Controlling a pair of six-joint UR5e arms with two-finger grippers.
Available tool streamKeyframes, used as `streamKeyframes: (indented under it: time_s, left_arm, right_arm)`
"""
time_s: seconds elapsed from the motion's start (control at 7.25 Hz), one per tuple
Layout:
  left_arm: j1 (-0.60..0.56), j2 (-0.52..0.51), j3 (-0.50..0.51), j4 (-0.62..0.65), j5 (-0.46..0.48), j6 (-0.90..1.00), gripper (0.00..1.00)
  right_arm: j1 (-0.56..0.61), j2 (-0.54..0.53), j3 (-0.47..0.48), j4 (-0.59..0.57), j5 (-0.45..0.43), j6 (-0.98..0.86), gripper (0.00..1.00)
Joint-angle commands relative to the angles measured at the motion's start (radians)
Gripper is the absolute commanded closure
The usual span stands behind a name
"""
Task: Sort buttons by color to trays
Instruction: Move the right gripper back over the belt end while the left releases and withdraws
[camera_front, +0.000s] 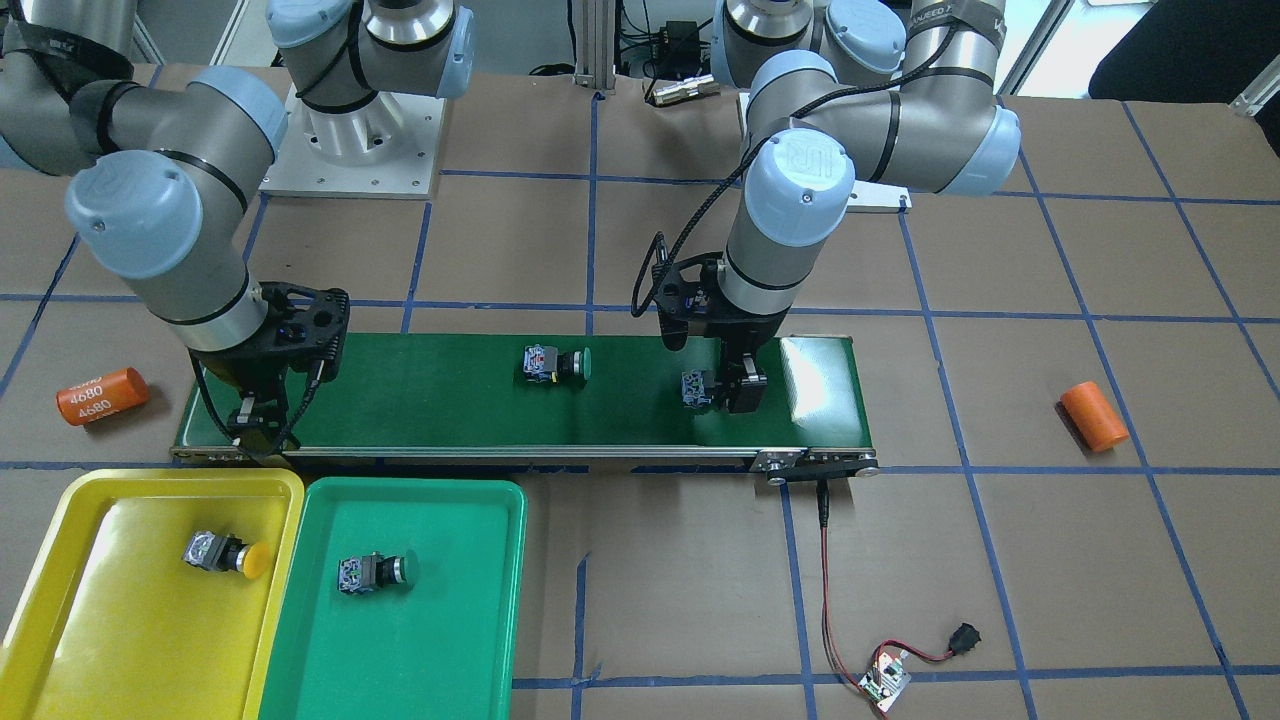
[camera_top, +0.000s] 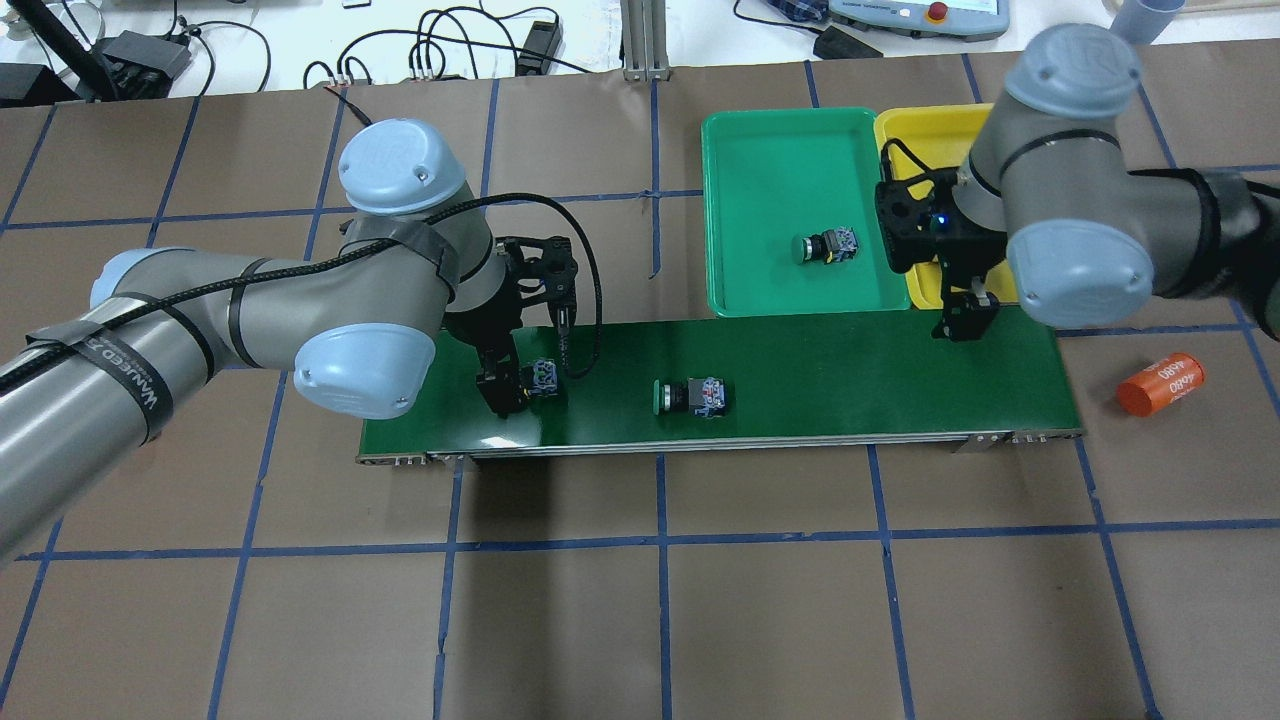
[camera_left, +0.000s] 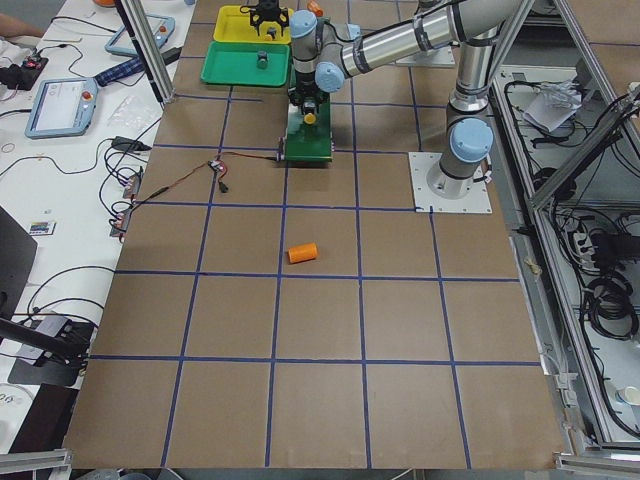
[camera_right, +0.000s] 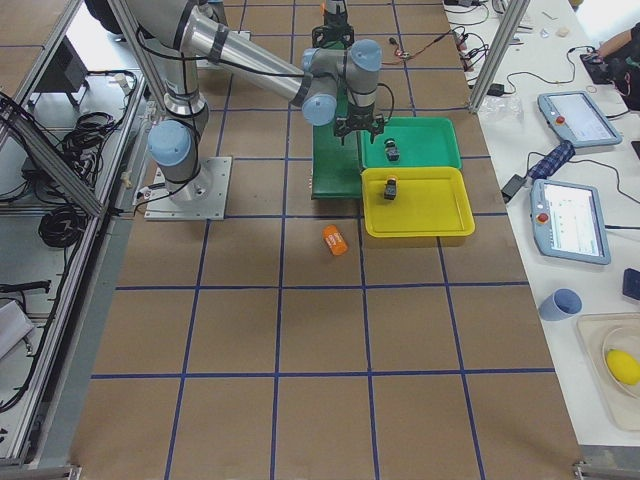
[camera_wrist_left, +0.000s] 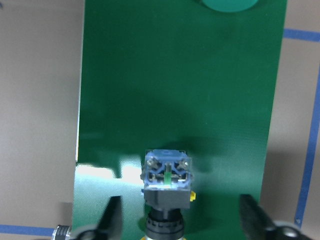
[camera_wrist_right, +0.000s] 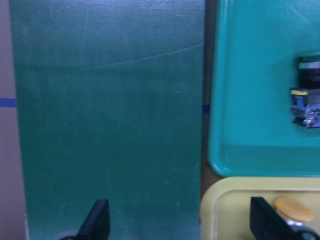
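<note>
My left gripper (camera_top: 510, 385) is low over the dark green belt, open, with its fingers on either side of a button (camera_wrist_left: 167, 175). That button's cap is yellow. A green button (camera_front: 555, 363) lies on its side mid-belt. My right gripper (camera_wrist_right: 180, 217) is open and empty over the belt's end, next to the trays. The yellow tray (camera_front: 60, 560) holds a yellow button (camera_front: 222, 553). The green tray (camera_front: 450, 620) holds a green button (camera_front: 372, 573).
The conveyor belt (camera_front: 450, 410) runs between the two arms, and both trays sit against its far side at my right. Orange cylinders lie off each end of the belt, one (camera_front: 102, 396) and another (camera_front: 1093, 415). A small circuit board (camera_front: 885, 680) with a red wire lies beyond the belt.
</note>
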Motion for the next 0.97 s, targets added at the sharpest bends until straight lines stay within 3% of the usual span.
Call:
streamKeyframes:
  time_s: [0.0, 0.14, 0.41, 0.83]
  left_arm:
    - [0.205, -0.001, 0.046, -0.017, 0.002, 0.147, 0.0]
    - [0.336, 0.001, 0.047, -0.017, 0.005, 0.129, 0.0]
    - [0.569, -0.042, 0.047, -0.008, 0.038, 0.026, 0.0]
    - [0.587, -0.094, 0.131, 0.004, 0.106, -0.054, 0.0]
  right_arm:
    - [-0.041, -0.072, 0.148, -0.028, 0.016, -0.017, 0.0]
    - [-0.039, -0.076, 0.182, -0.11, 0.009, -0.023, 0.0]
    - [-0.038, -0.08, 0.205, -0.126, 0.015, -0.014, 0.0]
    - [-0.038, -0.078, 0.204, -0.128, 0.015, -0.018, 0.0]
